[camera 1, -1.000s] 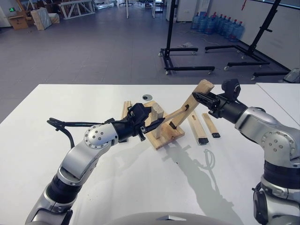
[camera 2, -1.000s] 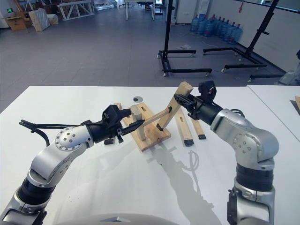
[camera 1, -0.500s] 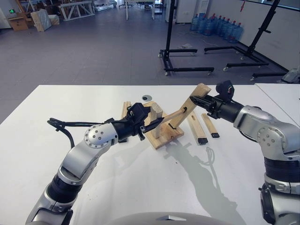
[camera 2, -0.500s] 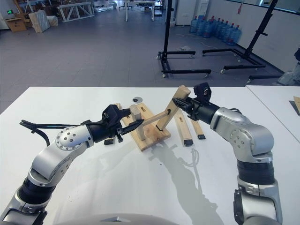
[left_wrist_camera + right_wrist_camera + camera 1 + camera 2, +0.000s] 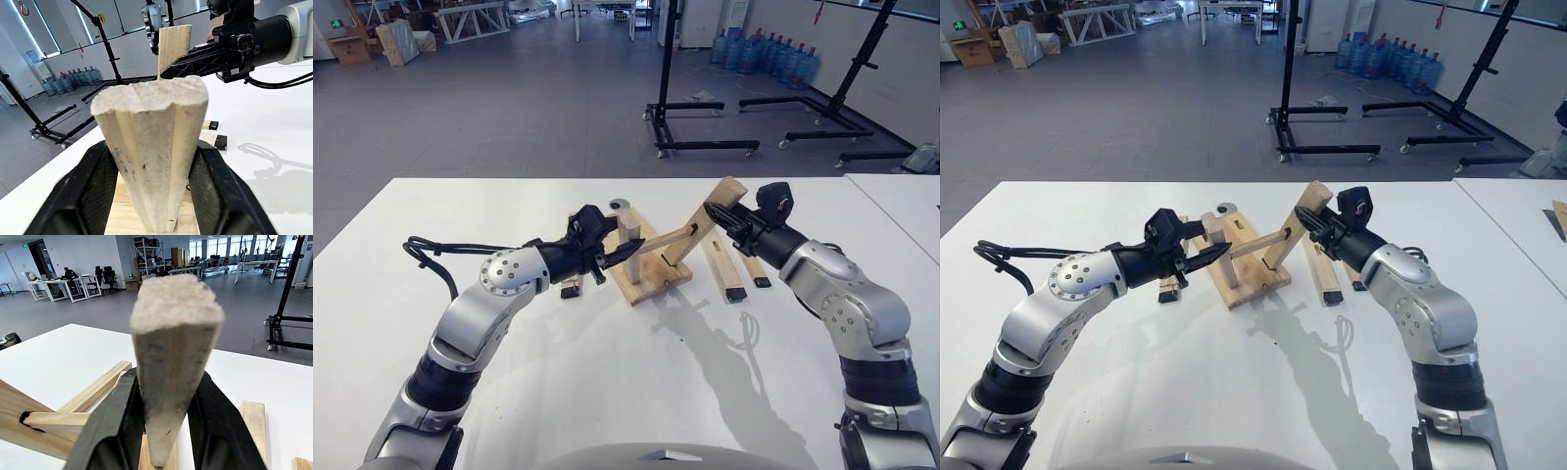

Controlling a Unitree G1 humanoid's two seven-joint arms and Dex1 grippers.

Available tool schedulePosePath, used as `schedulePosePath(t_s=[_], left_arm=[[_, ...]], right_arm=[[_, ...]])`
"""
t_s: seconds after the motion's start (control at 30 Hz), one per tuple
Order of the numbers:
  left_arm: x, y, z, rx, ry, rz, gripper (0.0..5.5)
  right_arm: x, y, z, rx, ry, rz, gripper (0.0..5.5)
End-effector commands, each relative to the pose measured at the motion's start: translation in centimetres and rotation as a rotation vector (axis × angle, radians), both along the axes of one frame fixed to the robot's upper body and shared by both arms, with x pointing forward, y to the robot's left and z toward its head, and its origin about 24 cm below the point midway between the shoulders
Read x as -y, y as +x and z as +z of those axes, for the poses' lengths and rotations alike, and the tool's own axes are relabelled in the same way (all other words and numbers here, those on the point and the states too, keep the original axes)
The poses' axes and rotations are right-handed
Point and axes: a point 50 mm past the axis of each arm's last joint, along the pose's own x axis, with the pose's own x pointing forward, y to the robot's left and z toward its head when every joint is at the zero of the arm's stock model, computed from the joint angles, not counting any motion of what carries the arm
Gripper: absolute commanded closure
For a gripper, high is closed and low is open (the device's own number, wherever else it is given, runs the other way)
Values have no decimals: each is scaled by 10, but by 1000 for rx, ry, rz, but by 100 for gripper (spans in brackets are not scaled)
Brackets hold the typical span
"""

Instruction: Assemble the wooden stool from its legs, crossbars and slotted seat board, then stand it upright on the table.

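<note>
Pale wood is filling both my grippers. My left gripper (image 5: 612,257) is pinching a leg (image 5: 628,233) that is standing nearly upright on the slotted seat board (image 5: 656,282). The board is lying flat on the white table (image 5: 607,392). My right gripper (image 5: 722,217) is clamping a second leg (image 5: 731,188), which is leaning off toward two o'clock. A crossbar (image 5: 666,238) is bridging the two legs.

I judge I am seating this leg pair into the board. To do it well, I should be holding the left leg steady as the anchor. The right leg's top should be swinging back toward nine o'clock until both are standing parallel. Pressing straight down rather than levering should be saving the crossbar's joints.

Two spare sticks (image 5: 725,269) are lying just beside the board at three o'clock, near the tilted leg's foot, so room there is looking tight. Another stick (image 5: 570,286) is lying at nine o'clock beneath my left wrist. Open tabletop is stretching toward six o'clock. The table's far edge is sitting near, behind the board at twelve o'clock.
</note>
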Motion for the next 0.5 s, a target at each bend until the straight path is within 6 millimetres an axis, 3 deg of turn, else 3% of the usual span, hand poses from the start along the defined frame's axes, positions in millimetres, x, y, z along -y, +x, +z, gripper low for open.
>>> schedulePosePath(t_s=[0.03,0.07,0.2,0.33,0.4,0.5], left_arm=[[-7,10,-2,-47,-9,60,348],[-8,11,3,-33,-41,58,349],[-12,8,32,-22,-238,-14,349],[-17,1,53,-34,-350,-95,349],[-14,-6,56,-46,-354,-153,349],[-4,-18,39,-95,-235,-201,349]], right_arm=[[-9,-12,-36,-116,141,-49,450],[-8,-11,-27,-51,183,-66,412],[-5,-11,-1,130,288,-88,348],[-5,-8,28,238,337,-98,348],[-4,-3,43,279,354,-108,348],[1,6,59,318,341,-125,348]])
